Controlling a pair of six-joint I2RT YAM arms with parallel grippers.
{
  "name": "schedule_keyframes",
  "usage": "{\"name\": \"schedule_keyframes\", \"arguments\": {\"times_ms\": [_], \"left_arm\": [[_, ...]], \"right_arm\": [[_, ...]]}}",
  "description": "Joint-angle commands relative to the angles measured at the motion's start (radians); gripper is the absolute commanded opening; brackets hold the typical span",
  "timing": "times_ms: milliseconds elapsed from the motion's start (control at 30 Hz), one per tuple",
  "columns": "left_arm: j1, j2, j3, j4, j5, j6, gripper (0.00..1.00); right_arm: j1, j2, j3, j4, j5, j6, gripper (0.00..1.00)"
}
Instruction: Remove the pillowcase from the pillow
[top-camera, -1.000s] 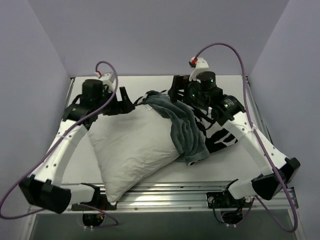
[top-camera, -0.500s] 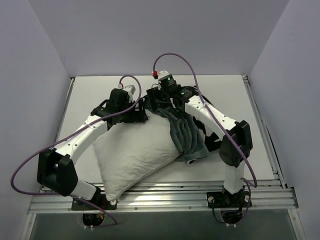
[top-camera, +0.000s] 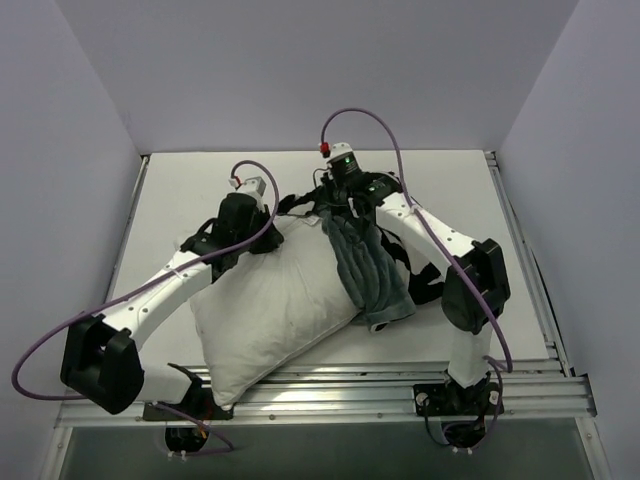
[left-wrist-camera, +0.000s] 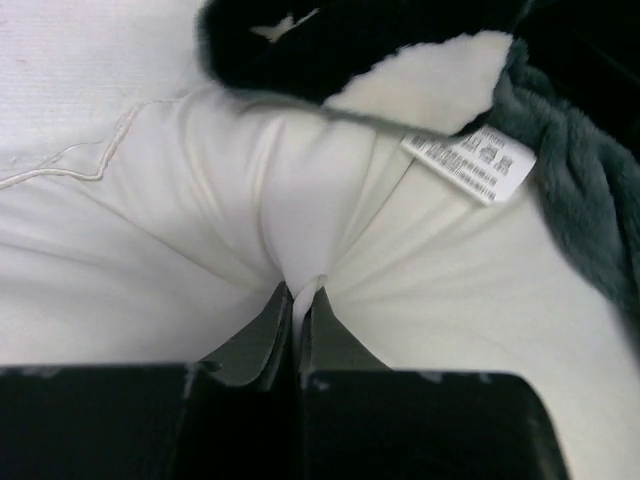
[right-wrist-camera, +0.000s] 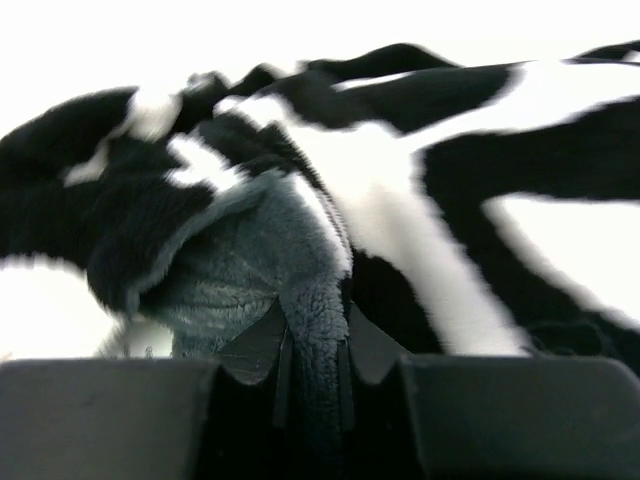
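Observation:
The white pillow (top-camera: 270, 305) lies across the middle of the table, mostly bare. The pillowcase (top-camera: 368, 270) is bunched over its right end, grey-green side up, with zebra stripes showing beneath. My left gripper (top-camera: 262, 238) sits at the pillow's far top edge, shut on a pinched fold of the white pillow (left-wrist-camera: 300, 250) fabric; a printed tag (left-wrist-camera: 468, 162) lies just beyond. My right gripper (top-camera: 330, 205) is at the far top of the pillowcase, shut on a grey-green fold of the pillowcase (right-wrist-camera: 312, 310), with zebra fabric behind it.
The pillow's near corner reaches the metal rail (top-camera: 400, 385) at the table's front edge. White table surface (top-camera: 180, 190) shows at the far left, with purple walls on three sides. Purple cables loop above both wrists.
Both grippers were open and are now shut, the left on pillow fabric, the right on the pillowcase fold. Both arms swung inward over the last second, then settled onto the fabric.

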Motion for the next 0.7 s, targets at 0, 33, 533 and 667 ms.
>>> {"name": "schedule_keyframes", "arguments": {"times_ms": [0, 33, 533, 667], "left_arm": [[-0.001, -0.118, 0.007, -0.248, -0.155, 0.034, 0.02], [0.001, -0.144, 0.027, -0.292, -0.177, 0.046, 0.02], [0.274, -0.501, 0.138, -0.63, -0.303, 0.174, 0.02], [0.347, -0.47, 0.161, -0.618, -0.304, 0.203, 0.02]], "right_arm": [[-0.17, -0.061, -0.016, -0.133, 0.243, 0.023, 0.0], [-0.193, -0.084, -0.005, -0.14, 0.309, 0.037, 0.0], [-0.612, -0.25, 0.093, -0.21, 0.484, 0.226, 0.0], [-0.636, -0.25, 0.086, -0.198, 0.403, 0.226, 0.0]]}}
